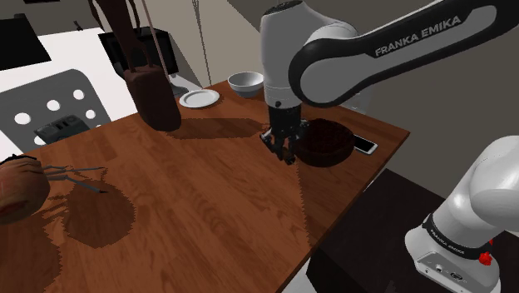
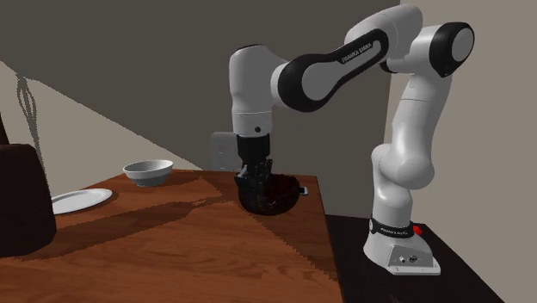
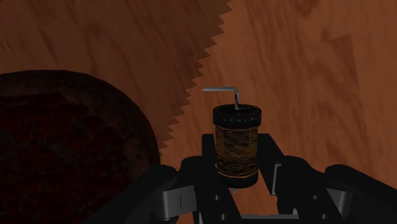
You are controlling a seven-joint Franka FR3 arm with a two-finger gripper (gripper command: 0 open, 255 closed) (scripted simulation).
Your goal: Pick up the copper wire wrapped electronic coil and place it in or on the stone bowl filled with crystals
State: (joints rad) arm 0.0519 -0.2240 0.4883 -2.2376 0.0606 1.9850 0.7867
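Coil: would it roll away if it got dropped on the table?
Probably: the coil is a round spool, so on its side it could roll. Its flat ends should let it stand. The thin wire at one end looks bendy.

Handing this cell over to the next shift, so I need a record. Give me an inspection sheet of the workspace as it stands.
Surface: brown wooden table, shadows across it.
Job's things: copper-wound coil with black end caps, clasped in the claw; dark rough round bowl beside it, coil not yet in it.
Clutter: white plate, small white bowl, dark brown tall vessel, flat phone beside the dark bowl, brown round lump with twigs.
Claw: black two-finger claw, shut on the coil.
Cables: nothing seen.
Surroundings: grey walls; white panel with round holes beyond the table.
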